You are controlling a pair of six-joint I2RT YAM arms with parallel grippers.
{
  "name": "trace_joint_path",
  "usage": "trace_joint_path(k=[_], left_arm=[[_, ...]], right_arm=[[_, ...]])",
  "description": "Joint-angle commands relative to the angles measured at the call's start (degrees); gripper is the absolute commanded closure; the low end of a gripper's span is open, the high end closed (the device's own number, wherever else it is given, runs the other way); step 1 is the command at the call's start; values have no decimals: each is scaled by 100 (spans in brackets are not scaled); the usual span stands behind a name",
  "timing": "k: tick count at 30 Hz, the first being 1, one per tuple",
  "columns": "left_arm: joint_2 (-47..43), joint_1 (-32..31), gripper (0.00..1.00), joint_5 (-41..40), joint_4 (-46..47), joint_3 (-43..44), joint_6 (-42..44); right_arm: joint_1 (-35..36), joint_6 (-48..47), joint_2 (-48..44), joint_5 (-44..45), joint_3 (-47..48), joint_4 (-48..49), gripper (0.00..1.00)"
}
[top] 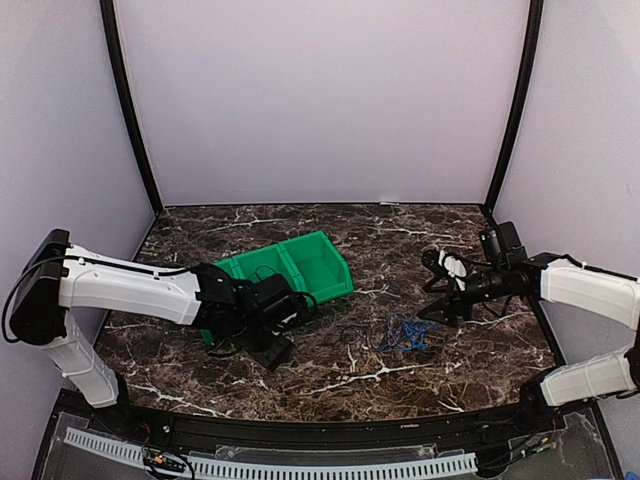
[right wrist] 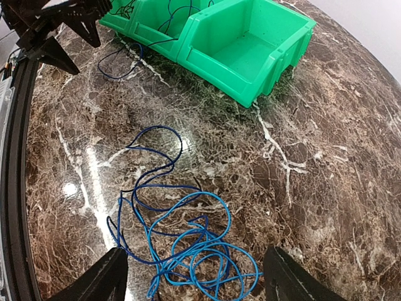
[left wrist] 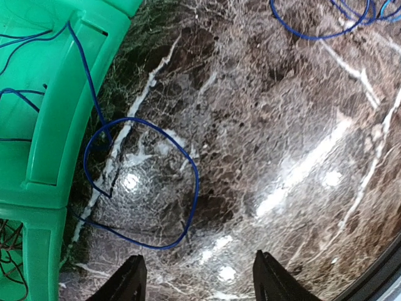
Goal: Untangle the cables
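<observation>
The right gripper [right wrist: 194, 266] hung wide open and empty over the bright blue cable [right wrist: 199, 241], a loose tangle on the marble table [right wrist: 332, 188]. The left gripper [left wrist: 198, 266], likewise spread and empty, faced a dark cable loop [left wrist: 195, 182] spilling from the green bin [left wrist: 50, 125]. The wire looked light, limp and springy to me. An outlying single strand seemed the best place to pinch.

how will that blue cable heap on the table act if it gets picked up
Probably floppy: the blue cable lies in loose overlapping loops, so it would likely droop and trail. Likely light, being thin. Crossed strands may snag and lift together.
</observation>
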Motion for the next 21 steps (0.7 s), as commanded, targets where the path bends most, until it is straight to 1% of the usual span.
trace_joint_path(k=[1, 4, 8, 10, 12, 15, 16, 17, 18, 20, 21], left_arm=[[256, -20, 40, -359, -827, 311, 940], [371, -21, 38, -251, -775, 366, 1217], [632, -20, 36, -310, -699, 406, 1557], [753, -19, 38, -367, -715, 476, 1720], [819, -19, 42, -545, -653, 481, 1835], [938, -19, 51, -579, -625, 497, 2061], [1024, -19, 60, -552, -670, 537, 2148], [1063, -19, 68, -504, -704, 566, 2310], [1117, -19, 86, -515, -745, 627, 2421], [1076, -19, 99, -663, -755, 724, 2528], [1032, -19, 100, -734, -746, 761, 2553]], right_arm=[[53, -63, -69, 46, 131, 39, 24], [53, -65, -65, 64, 131, 29, 24], [54, -65, -78, 99, 127, 31, 24], [54, -65, -68, 107, 122, 36, 24], [56, -74, -54, 109, 122, 34, 24], [54, -72, -28, 124, 131, 32, 24], [54, -74, -23, 126, 139, 23, 24], [61, -76, 0, 126, 144, 13, 24], [62, -77, 9, 126, 148, 12, 24], [58, -84, 17, 128, 149, 9, 24], [59, -82, 21, 135, 149, 9, 24]])
